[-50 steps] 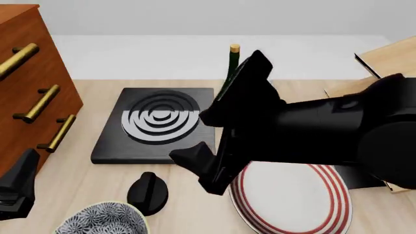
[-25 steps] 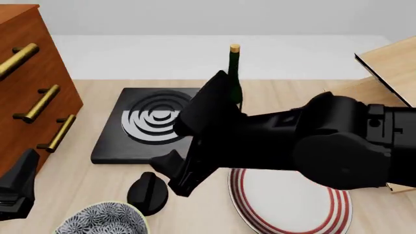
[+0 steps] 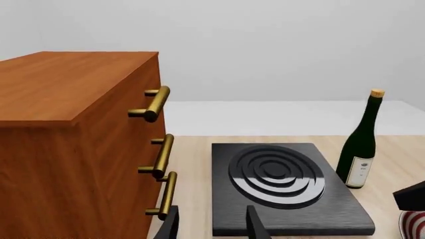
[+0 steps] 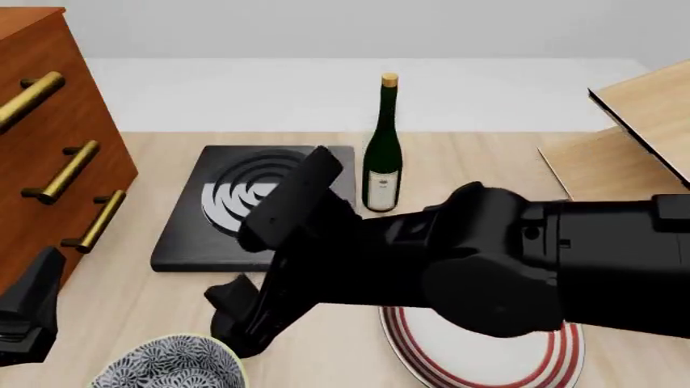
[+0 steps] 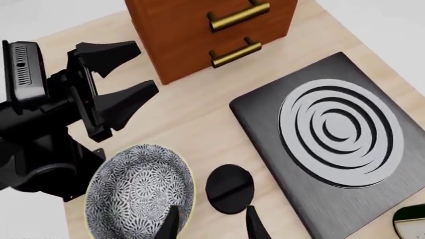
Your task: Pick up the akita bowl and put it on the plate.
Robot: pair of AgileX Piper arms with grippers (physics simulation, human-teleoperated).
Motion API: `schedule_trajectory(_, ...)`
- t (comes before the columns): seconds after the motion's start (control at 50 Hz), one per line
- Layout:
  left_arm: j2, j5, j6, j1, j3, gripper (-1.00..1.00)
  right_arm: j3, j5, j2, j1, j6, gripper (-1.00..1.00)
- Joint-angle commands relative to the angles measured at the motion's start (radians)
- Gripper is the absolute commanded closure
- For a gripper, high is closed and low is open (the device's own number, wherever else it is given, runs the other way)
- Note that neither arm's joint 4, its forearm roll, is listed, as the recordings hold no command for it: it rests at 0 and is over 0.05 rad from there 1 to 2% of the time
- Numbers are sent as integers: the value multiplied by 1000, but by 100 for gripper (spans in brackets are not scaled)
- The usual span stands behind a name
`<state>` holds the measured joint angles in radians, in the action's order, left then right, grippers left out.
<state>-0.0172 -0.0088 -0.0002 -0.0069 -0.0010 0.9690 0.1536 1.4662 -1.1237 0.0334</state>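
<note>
Both arms' fingers wide, empty; round floral akita bowl (image 5: 141, 191) nr flat red-ringed plate (image 4: 485, 356).

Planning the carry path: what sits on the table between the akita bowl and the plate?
In the front view, a small black round knob stands between the akita bowl and the plate, nearer the bowl; the right arm hangs above that stretch.

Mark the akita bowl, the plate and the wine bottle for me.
akita bowl (image 5: 141, 191): right wrist view, patterned inner wall.
plate (image 4: 561, 347): front view, red-ringed rim at its right.
wine bottle (image 4: 382, 166): front view, dark glass body above the label.
</note>
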Motion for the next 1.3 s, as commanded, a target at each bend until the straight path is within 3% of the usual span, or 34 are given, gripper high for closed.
schedule_trajectory(0.02,-1,-1,0,0,0,-100,-5,-49,61,-23,40,-100)
schedule_trajectory(1.3,17,22,1,1,1,-100,-90,-280,303,-85,187,-100)
